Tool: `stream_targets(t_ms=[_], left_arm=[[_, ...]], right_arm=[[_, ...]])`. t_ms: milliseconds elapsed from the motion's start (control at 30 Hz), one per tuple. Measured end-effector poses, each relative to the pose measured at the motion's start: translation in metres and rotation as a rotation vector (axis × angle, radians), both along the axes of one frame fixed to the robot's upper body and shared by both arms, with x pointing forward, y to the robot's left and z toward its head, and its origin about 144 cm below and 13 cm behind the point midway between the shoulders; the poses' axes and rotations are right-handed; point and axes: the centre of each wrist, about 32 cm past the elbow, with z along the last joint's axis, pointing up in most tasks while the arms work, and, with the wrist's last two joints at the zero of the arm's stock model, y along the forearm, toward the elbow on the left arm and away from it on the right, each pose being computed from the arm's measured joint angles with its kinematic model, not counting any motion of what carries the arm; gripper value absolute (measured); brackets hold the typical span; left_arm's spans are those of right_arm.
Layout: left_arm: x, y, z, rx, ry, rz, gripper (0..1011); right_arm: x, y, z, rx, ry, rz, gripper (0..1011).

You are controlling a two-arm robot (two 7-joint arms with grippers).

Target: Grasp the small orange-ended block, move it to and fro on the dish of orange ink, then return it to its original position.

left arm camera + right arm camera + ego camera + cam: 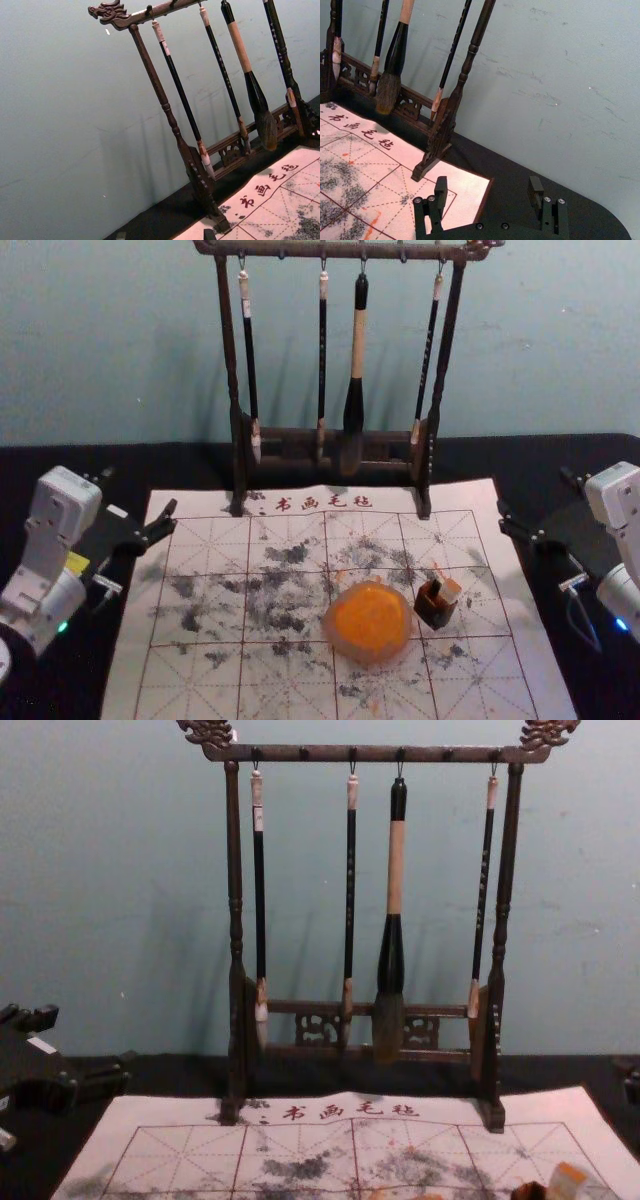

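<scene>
Black right gripper, fingers spread, well right of round orange-ink dish; black left gripper likewise, well left. Small pale orange-ended block just right of dish, at dark-brown holder: could topple holder if approached off-centre.

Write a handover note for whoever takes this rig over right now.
Left gripper: open, empty, raised by the mat's left edge.
Right gripper: open, empty, by the mat's right edge.
Things: orange-ended block at the small brown holder, just right of the ink dish; whether in it or against it, I cannot tell.
Done: no stroke can be confirmed; block unheld.
Left: if not yet inked, grasp block, probably right arm; to and fro on ink; return.
</scene>
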Motion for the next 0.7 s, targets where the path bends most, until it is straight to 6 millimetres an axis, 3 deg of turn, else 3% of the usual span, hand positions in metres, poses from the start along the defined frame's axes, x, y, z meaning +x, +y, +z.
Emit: stream_targets(t_ms=[700], left_arm=[[0.0, 0.0, 0.0, 0.0, 0.0, 0.0, 1001]], right_arm=[[0.0004, -0.0004, 0.0005, 0.0, -0.001, 0.0, 1002]])
